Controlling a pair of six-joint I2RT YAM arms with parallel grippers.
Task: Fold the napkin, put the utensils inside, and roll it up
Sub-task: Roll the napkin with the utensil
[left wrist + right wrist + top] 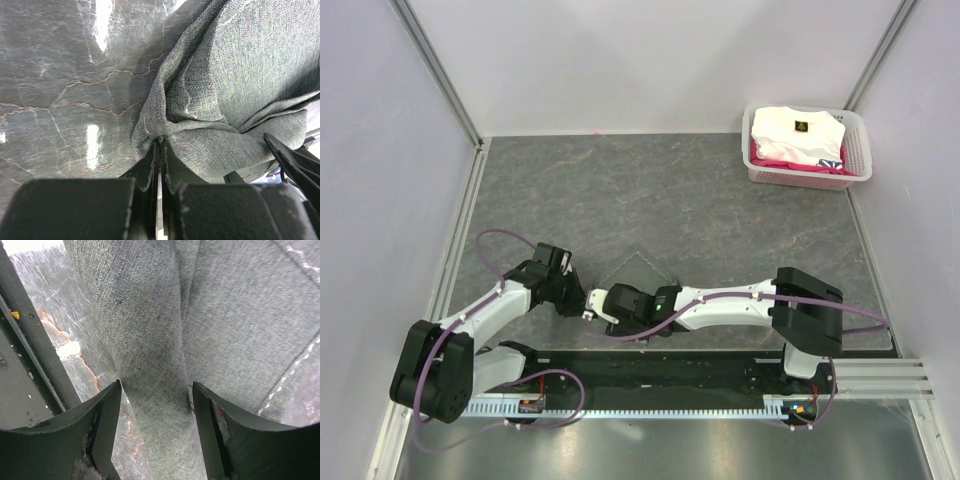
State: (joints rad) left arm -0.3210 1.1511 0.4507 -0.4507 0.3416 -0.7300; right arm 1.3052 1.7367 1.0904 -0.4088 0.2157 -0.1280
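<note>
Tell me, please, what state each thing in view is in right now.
Napkin: bunched up between the arms, not yet folded flat.
Left arm: jaws shut on a pinch of napkin.
Right arm: jaws open, with a napkin fold between them.
Basket: upright in the far right corner, filled.
White garment: folded, lying in the basket.
Spoon: not in view.
</note>
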